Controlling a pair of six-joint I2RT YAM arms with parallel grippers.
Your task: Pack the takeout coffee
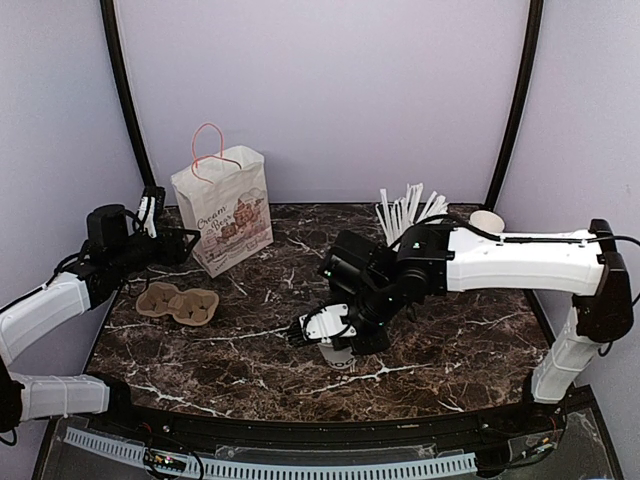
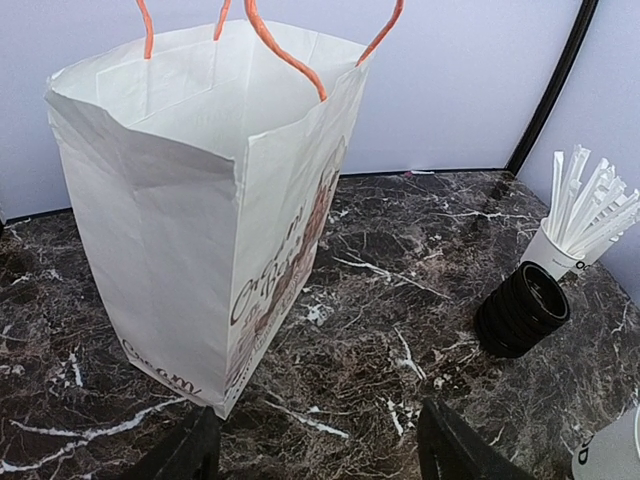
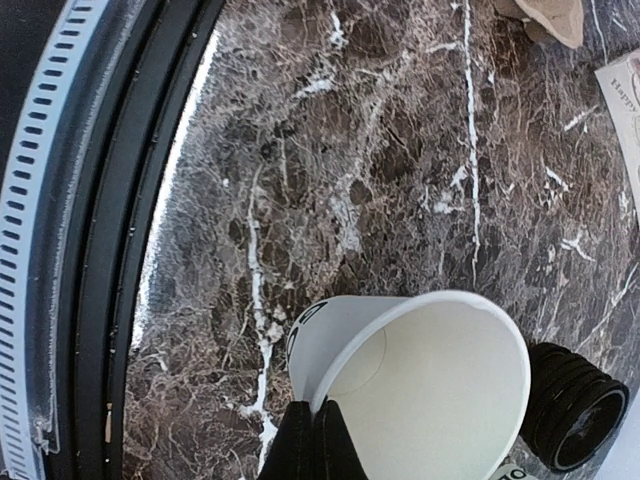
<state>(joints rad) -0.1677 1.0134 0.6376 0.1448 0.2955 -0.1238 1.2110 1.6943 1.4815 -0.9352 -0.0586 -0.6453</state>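
Observation:
The takeout coffee is a white paper cup (image 3: pixel 420 390) with dark lettering near its base and no lid on it. My right gripper (image 3: pixel 320 408) is shut on its rim, one finger inside the mouth and one outside. In the top view the cup (image 1: pixel 338 353) sits low over the table's front middle under the right gripper (image 1: pixel 333 338). The left gripper (image 2: pixel 318 415) is open with nothing between its fingers, facing the white paper bag (image 2: pixel 200 220). That bag (image 1: pixel 225 212) stands upright with its mouth open, at the back left beside the left gripper (image 1: pixel 152 216).
A brown pulp cup carrier (image 1: pixel 178 303) lies in front of the bag. A stack of black lids (image 2: pixel 522 310) stands by a white cup of white sticks (image 2: pixel 575 225) at the back right. A lidless cup stack (image 1: pixel 487 220) is behind the right arm. The table's front rim (image 3: pixel 110 250) is close.

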